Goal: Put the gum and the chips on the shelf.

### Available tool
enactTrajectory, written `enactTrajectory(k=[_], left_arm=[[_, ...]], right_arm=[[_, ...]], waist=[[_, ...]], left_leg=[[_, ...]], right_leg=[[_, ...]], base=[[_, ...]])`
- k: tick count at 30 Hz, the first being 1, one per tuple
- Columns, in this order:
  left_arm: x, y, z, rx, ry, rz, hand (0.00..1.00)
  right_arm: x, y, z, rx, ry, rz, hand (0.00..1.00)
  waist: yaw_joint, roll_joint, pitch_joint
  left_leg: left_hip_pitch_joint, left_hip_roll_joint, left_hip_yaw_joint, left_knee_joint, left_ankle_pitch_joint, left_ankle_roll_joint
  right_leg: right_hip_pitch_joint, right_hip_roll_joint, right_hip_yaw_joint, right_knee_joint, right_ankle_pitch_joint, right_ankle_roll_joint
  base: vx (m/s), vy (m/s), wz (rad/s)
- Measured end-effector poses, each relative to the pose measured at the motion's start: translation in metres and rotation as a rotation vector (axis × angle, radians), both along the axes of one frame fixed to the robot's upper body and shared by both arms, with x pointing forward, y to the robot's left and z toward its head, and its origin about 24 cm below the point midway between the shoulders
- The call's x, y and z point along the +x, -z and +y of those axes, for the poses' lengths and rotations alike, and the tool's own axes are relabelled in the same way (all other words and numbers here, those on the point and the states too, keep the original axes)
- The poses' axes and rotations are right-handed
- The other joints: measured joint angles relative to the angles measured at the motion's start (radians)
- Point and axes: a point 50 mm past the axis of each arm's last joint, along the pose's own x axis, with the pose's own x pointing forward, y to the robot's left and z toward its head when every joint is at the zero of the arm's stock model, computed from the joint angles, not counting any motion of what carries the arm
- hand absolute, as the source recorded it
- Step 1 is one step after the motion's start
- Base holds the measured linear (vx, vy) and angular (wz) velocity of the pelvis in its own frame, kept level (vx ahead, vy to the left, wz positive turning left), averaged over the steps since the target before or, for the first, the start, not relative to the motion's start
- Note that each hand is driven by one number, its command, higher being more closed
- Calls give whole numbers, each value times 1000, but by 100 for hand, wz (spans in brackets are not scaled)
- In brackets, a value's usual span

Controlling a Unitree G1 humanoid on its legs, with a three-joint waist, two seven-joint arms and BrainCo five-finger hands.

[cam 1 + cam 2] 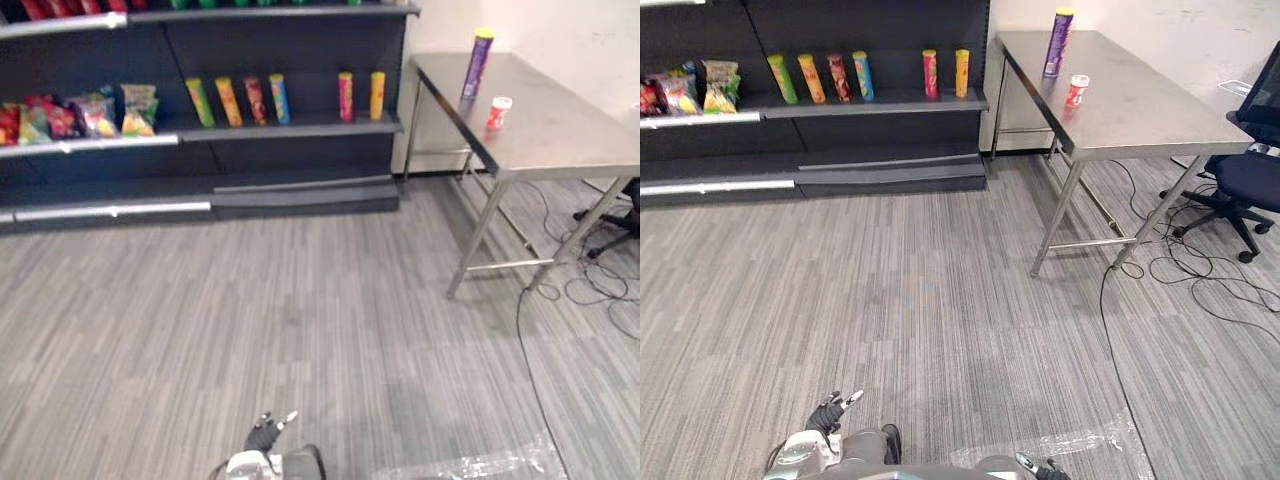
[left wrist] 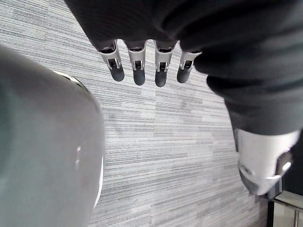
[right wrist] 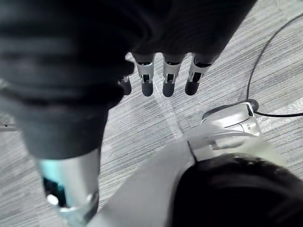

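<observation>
Upright stand purple chips tube (image 1: 478,62), small red gum tub (image 1: 498,113); left hand (image 2: 138,71), right hand (image 3: 164,81) hang slack, empty.

Purple chips can (image 1: 478,62) with a yellow lid; red-and-white gum tub (image 1: 498,113); silver-grey table (image 1: 565,135); black shelf (image 1: 300,128) — the carpet (image 1: 300,300) is grey, finely streaked.
</observation>
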Motion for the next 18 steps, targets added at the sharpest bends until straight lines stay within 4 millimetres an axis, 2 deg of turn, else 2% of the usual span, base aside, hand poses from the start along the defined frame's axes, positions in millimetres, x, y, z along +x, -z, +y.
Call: enactTrajectory(k=[2, 5, 8, 10, 11, 15, 16, 18], left_arm=[[-6, 2, 2, -7, -30, 15, 0], [-10, 3, 4, -10, -58, 25, 0], [-19, 6, 4, -38, -121, 41, 0], [-27, 9, 3, -52, -147, 56, 0], [-27, 9, 3, -53, -147, 57, 0], [-30, 10, 0, -53, -114, 67, 0], [-33, 10, 0, -51, -106, 71, 0], [-36, 10, 1, -45, -84, 80, 0]], right_arm=[[3, 0, 1, 2, -2, -6, 0], [2, 0, 4, 9, 1, -6, 0], [-11, 1, 2, 9, 28, 18, 0], [-17, 2, 1, 9, 43, 29, 0], [-17, 2, 1, 10, 42, 29, 0], [-13, 1, -1, 7, 38, 16, 0], [-11, 0, -2, 5, 39, 5, 0], [-9, 0, -2, 2, 42, -8, 0]], waist=[[3, 2, -11], [1, -16, -31], [-3, -1, -71], [-2, -6, -110], [-2, -6, -115], [-3, 2, -131], [-5, 3, -130], [-9, 11, -124]], left_leg=[[10, 8, 47, 37, -47, 8], [18, -14, 87, 30, -55, 19], [-22, -28, 90, 72, -114, 59], [-38, -51, 110, 59, -133, 85], [-38, -55, 112, 55, -134, 88], [-7, -82, 114, -12, -140, 100], [36, -92, 113, -59, -136, 108], [109, -104, 100, -116, -133, 116]], right_leg=[[11, -15, 52, -46, 38, 5], [-24, -53, 101, -52, 73, 12], [-103, -65, 132, 21, 76, 16], [-182, -78, 163, 113, 100, 50], [-198, -78, 172, 138, 112, 50], [-324, -59, 210, 350, 234, 43], [-367, -48, 213, 455, 324, 44], [-401, -39, 201, 569, 436, 50]], base=[[267, 258, -58], [242, 186, -62], [189, 124, -26], [243, 170, -9], [222, 146, -4], [146, 106, 6], [151, 80, 12], [207, 51, 19]])
